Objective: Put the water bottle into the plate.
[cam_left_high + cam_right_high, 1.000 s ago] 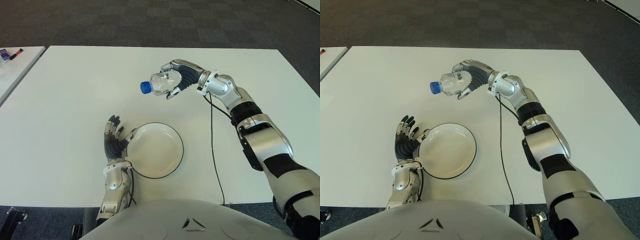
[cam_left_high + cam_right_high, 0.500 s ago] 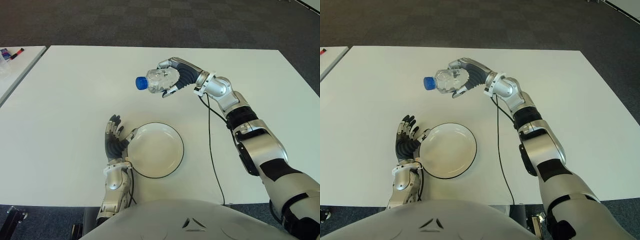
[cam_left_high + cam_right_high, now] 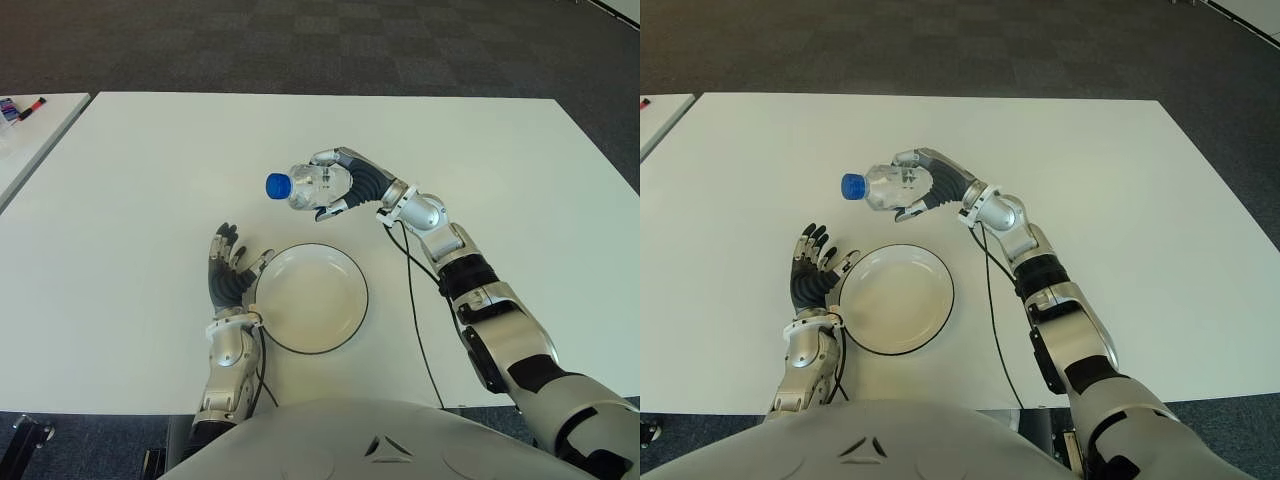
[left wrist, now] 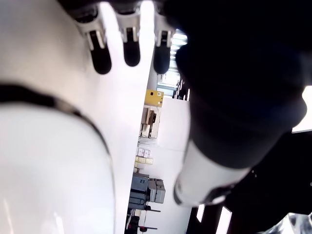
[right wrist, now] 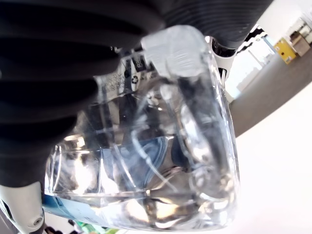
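Beyond plate [image 3: 311, 299]: right hand [image 3: 352, 184] fingers hide water bottle [image 3: 305, 187] body.

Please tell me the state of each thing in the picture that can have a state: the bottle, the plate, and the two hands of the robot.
Water bottle: capped, lying sideways in the air, held beyond the plate, not yet in it.
Plate: upright on the table, nothing in it.
Right hand: shut on the water bottle, raised above the table.
Left hand: open, fingers spread, holding nothing, at the plate's left rim.
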Motion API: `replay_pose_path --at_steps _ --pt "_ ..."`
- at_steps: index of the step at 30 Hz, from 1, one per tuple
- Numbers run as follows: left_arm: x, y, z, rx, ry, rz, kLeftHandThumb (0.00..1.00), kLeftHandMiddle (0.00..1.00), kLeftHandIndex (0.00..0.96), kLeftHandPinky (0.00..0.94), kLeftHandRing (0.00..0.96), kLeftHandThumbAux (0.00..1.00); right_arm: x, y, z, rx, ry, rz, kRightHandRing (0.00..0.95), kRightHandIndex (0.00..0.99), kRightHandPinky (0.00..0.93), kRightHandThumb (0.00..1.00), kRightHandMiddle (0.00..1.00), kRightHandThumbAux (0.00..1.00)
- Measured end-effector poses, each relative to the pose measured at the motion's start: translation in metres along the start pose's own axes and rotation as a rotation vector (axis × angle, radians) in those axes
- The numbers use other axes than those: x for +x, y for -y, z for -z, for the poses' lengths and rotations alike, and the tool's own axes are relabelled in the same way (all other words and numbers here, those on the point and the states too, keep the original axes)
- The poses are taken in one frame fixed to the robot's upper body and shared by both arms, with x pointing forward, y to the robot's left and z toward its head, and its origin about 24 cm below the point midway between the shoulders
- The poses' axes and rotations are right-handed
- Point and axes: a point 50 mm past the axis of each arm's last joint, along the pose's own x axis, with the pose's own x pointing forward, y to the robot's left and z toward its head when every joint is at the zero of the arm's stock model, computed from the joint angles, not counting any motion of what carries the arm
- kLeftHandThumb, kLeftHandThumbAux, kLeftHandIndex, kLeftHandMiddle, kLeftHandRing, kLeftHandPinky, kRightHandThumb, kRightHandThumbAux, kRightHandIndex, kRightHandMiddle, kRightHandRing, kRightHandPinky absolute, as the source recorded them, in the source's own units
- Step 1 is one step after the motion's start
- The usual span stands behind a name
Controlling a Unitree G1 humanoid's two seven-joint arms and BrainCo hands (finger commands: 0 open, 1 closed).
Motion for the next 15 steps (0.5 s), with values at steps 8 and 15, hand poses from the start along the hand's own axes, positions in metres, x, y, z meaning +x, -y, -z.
replay_pose_path --at_steps 8,15 --pt "0.002 0.0 0.001 -0.004 -0.005 0.003 0.031 0.156 0.14 0.137 0.114 0.966 -0.013 -0.008 -0.005 0.117 0.023 0.051 0.526 0.387 0.834 0.953 0.503 0.657" --pt "0.005 0.0 0.001 -0.017 -0.004 -0.002 0.038 0.162 0.146 0.131 0.119 0.971 -0.032 -0.034 0.002 0.222 -0.034 0.018 0.531 0.387 0.833 0.953 0.503 0.657"
